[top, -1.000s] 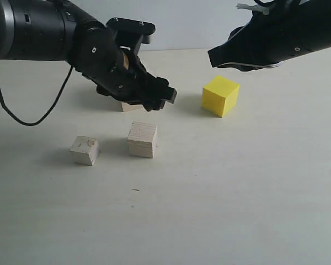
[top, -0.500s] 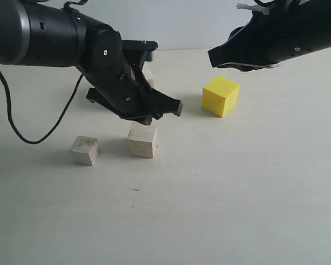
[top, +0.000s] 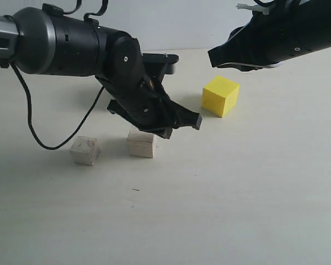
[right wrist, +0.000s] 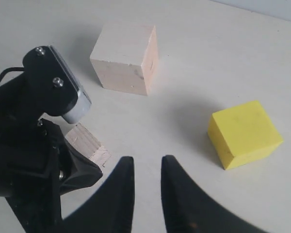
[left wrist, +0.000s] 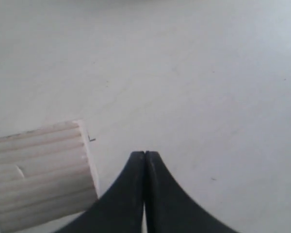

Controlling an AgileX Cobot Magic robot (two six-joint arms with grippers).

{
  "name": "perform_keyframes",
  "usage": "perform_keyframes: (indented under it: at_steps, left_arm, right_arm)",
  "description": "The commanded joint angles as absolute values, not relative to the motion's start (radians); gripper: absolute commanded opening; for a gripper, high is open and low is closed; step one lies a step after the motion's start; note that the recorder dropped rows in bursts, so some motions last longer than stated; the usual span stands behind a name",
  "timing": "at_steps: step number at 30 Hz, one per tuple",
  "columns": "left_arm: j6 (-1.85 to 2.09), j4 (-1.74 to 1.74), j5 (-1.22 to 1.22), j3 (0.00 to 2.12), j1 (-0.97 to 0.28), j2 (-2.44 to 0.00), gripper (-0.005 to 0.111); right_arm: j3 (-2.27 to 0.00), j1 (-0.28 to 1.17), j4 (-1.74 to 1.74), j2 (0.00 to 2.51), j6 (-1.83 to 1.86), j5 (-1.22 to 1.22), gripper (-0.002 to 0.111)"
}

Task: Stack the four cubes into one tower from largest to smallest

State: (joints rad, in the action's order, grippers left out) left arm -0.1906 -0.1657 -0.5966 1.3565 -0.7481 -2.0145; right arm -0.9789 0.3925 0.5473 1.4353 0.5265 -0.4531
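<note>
My left end effector (left wrist: 145,167) is pressed shut on nothing, just beside the striped-grain cube (top: 142,144). My right end effector (right wrist: 147,170) hangs slightly parted and empty near the yellow cube (top: 220,95). The small chipped cube (top: 85,150) and the large cube (right wrist: 126,58) sit apart on the bench (top: 237,193).

Cubes, four in all:
- Pale bare wood, three: one large smooth cube (right wrist: 125,58), one striped-grain cube (top: 142,144), one small chipped cube (top: 85,150).
- Bright yellow cube (top: 220,95), one.

Robot arms, two: left arm (top: 71,47), right arm (top: 287,36).
Pincers, two: left pincer (left wrist: 145,160), right pincer (right wrist: 146,162).
Black cable (top: 48,148), one.
Desk (top: 237,193), one.
</note>
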Motion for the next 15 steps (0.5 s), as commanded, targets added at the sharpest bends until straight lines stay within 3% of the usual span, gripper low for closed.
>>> perform_keyframes:
  at_steps: [1, 15]
  left_arm:
    - [-0.183, -0.176, -0.605, 1.364, -0.750, -2.059, 0.000]
    - [-0.225, -0.094, -0.604, 1.354, -0.636, -2.071, 0.000]
  right_arm:
    - [-0.985, 0.390, 0.542, 1.429, 0.523, -0.459, 0.021]
    - [-0.985, 0.390, 0.539, 1.429, 0.523, -0.468, 0.021]
